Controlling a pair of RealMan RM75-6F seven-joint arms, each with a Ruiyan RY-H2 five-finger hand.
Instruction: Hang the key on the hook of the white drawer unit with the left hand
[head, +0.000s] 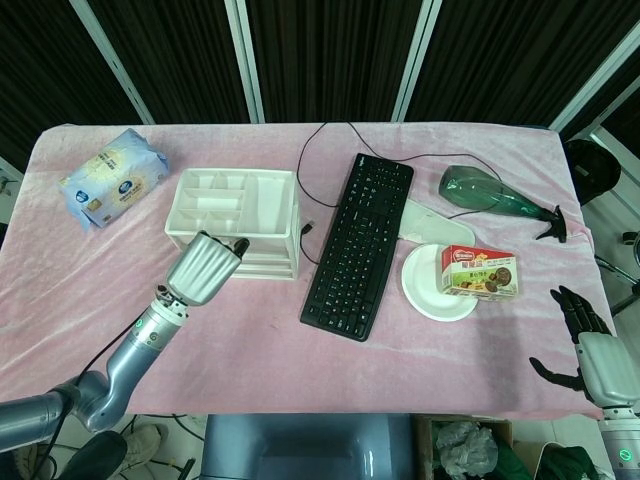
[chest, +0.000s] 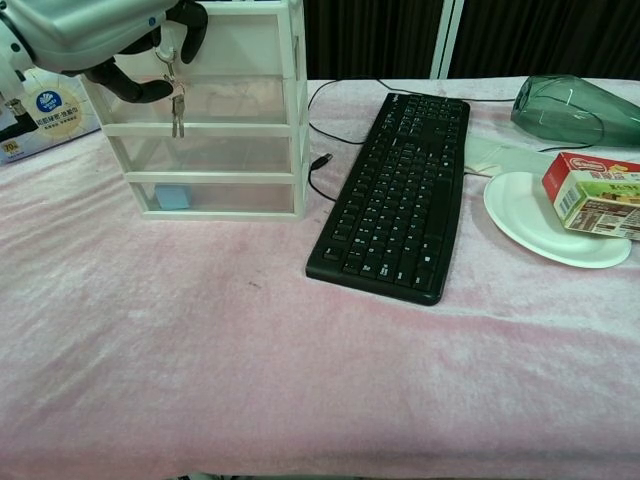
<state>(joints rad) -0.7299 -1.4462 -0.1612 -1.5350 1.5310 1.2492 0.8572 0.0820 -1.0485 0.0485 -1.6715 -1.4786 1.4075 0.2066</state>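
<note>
The white drawer unit (chest: 250, 100) stands at the back left of the pink table, seen from above in the head view (head: 240, 200). My left hand (chest: 90, 30) is up against the top left of its front, fingers curled. A small silver key (chest: 177, 115) dangles on its ring just below those fingers, in front of the upper drawers. The hook itself shows in the gap between the thumb and fingers, but I cannot tell whether the ring sits on it. From above, the left hand (head: 203, 268) covers the unit's front edge. My right hand (head: 590, 350) rests open off the table's right front corner.
A black keyboard (chest: 400, 190) lies diagonally right of the unit, its cable running behind. Further right are a paper plate (chest: 540, 225), a biscuit box (chest: 595, 195) and a green bottle (chest: 575, 105). A wipes pack (head: 115, 178) lies at the back left. A blue item (chest: 172, 196) sits in the bottom drawer.
</note>
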